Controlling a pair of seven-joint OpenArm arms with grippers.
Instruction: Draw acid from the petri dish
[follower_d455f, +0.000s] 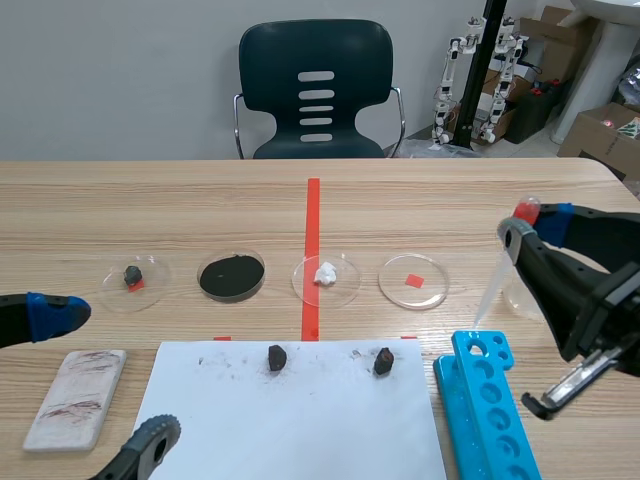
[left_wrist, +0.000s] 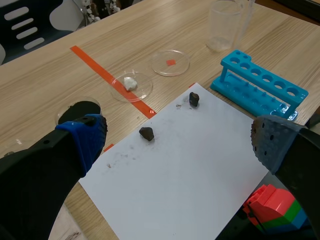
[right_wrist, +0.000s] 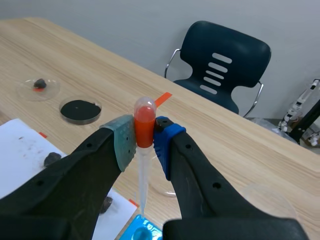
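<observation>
Fingers of the right gripper (right_wrist: 145, 142) are clamped on the red bulb of the dropper (right_wrist: 142, 175), whose tip hangs over the blue rack (follower_d455f: 487, 400). The left gripper (left_wrist: 177, 140) has its own spread wide above the paper (left_wrist: 190, 165). Carry the dropper upright to the nearest petri dish (follower_d455f: 413, 281), probably the acid one, squeeze before dipping, then release slowly.

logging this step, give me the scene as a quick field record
right jaws: shut on clear plastic pipette with red bulb, tip above blue plastic tube rack
left jaws: open, holding nothing
dishes: four clear round petri dishes in a row, with dark rock, black powder, white lump, and one empty-looking dish
white paper sheet: two dark rocks on it
acid: no liquid visible
</observation>
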